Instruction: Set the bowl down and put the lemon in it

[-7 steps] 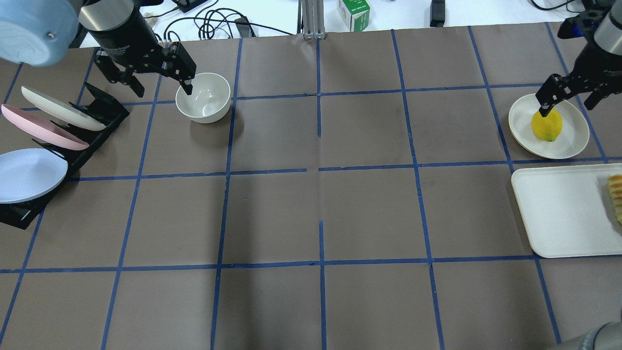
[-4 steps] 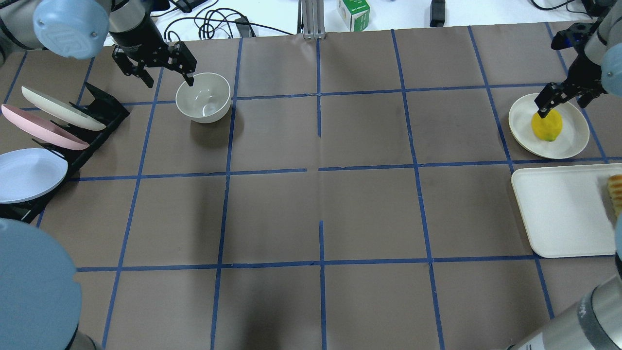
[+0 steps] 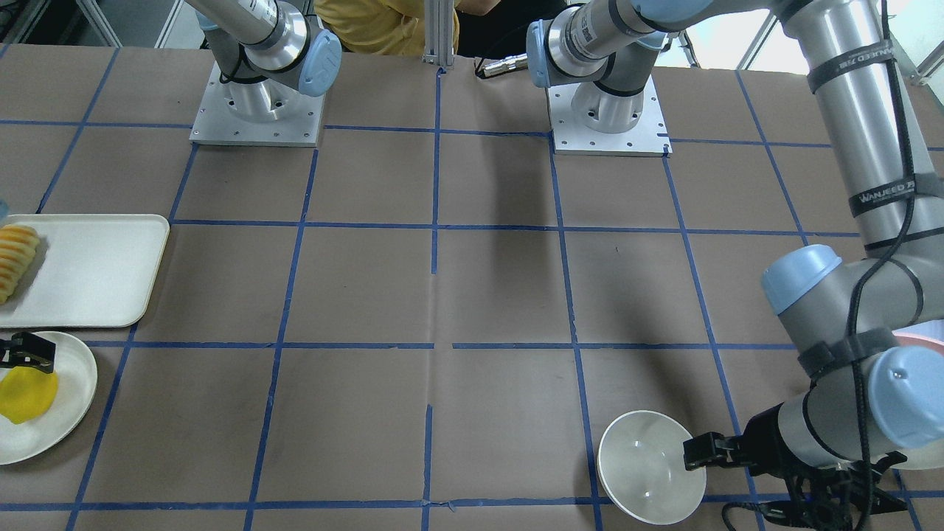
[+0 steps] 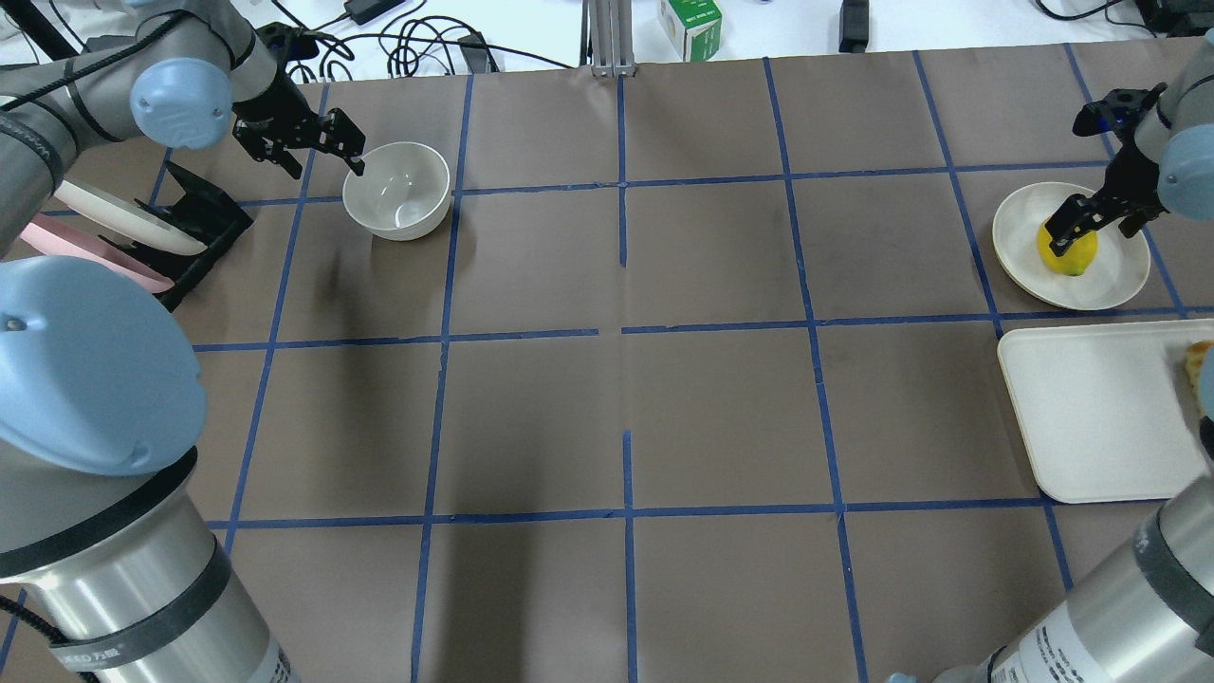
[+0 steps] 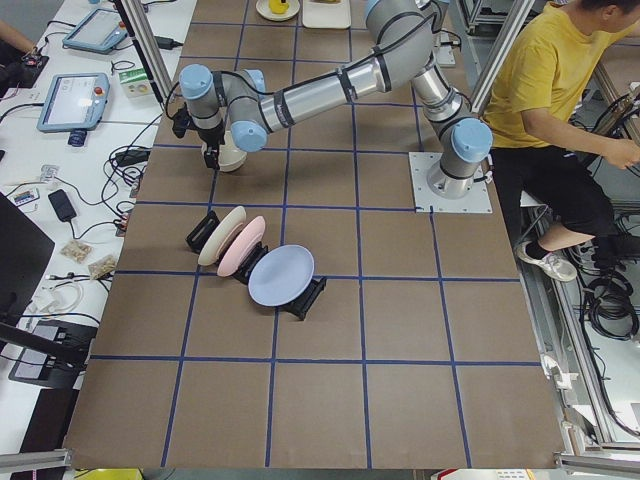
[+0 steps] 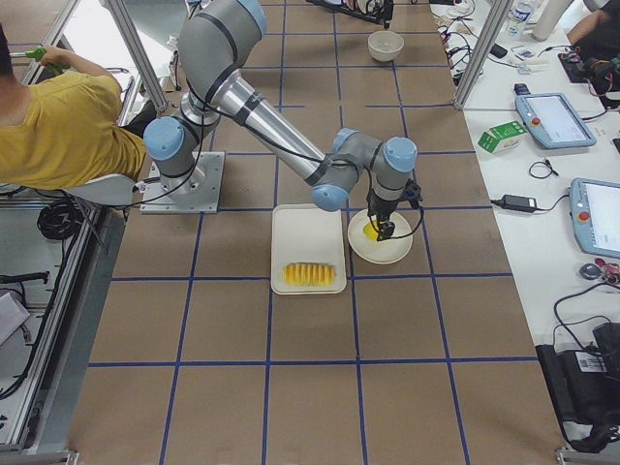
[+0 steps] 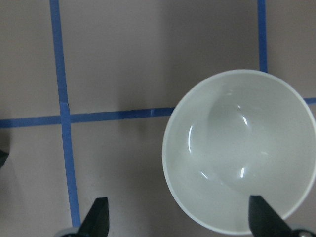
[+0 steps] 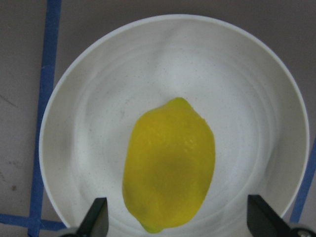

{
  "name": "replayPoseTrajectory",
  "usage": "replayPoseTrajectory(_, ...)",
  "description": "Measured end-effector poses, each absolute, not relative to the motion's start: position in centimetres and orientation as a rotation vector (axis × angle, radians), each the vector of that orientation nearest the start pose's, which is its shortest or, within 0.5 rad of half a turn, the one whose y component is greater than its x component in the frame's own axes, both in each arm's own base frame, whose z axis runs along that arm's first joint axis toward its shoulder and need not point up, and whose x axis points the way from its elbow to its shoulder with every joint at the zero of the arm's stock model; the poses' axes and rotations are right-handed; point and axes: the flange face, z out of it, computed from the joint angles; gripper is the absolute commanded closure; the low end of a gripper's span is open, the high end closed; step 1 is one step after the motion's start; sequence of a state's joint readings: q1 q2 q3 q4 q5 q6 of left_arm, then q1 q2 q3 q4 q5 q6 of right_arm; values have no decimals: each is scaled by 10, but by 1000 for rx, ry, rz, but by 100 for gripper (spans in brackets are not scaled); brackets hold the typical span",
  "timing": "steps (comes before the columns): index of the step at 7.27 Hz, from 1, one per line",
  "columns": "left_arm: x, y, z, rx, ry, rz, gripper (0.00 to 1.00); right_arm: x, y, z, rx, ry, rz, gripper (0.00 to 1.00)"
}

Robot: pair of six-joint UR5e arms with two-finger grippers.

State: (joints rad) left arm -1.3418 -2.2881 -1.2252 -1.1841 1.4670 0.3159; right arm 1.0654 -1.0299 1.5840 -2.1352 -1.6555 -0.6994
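Note:
The off-white bowl (image 4: 396, 190) stands upright on the table at the far left, and shows in the front view (image 3: 649, 466). My left gripper (image 4: 322, 159) is open at the bowl's left rim; in the left wrist view (image 7: 180, 219) one fingertip (image 7: 260, 216) is over the bowl (image 7: 239, 148), the other over the table. The yellow lemon (image 4: 1067, 251) lies on a cream plate (image 4: 1112, 283) at the far right. My right gripper (image 8: 177, 217) is open, low over the lemon (image 8: 169, 165), with its fingers on either side.
A white tray (image 4: 1091, 408) with ridged sliced food (image 4: 1197, 365) lies just in front of the lemon's plate. A black rack (image 4: 194, 211) with tilted plates stands left of the bowl. Cables and a green carton (image 4: 690, 27) lie beyond the table's far edge.
Both grippers have come down, the left toward the bowl's rim and the right onto the lemon. Both stay open. Bowl and lemon have not moved.

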Motion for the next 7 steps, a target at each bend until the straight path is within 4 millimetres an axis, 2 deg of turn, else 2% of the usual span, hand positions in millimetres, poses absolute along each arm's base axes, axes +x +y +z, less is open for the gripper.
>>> replayPoseTrajectory(1,31,-764,221,152,3234,-59,32,-208,-633,213,-303,3194,78,56)
replayPoseTrajectory(2,30,-764,208,151,3239,-35,56,-209,-635,206,-283,3190,89,100)
replayPoseTrajectory(3,28,-762,202,149,3245,-4,71,-209,-635,204,-246,3194,95,100)
replayPoseTrajectory(5,26,-760,202,153,3253,22,100,-210,-635,207,-189,3206,92,100)
replayPoseTrajectory(7,23,-758,209,156,3259,29,100,-206,-634,220,-116,3218,69,100)
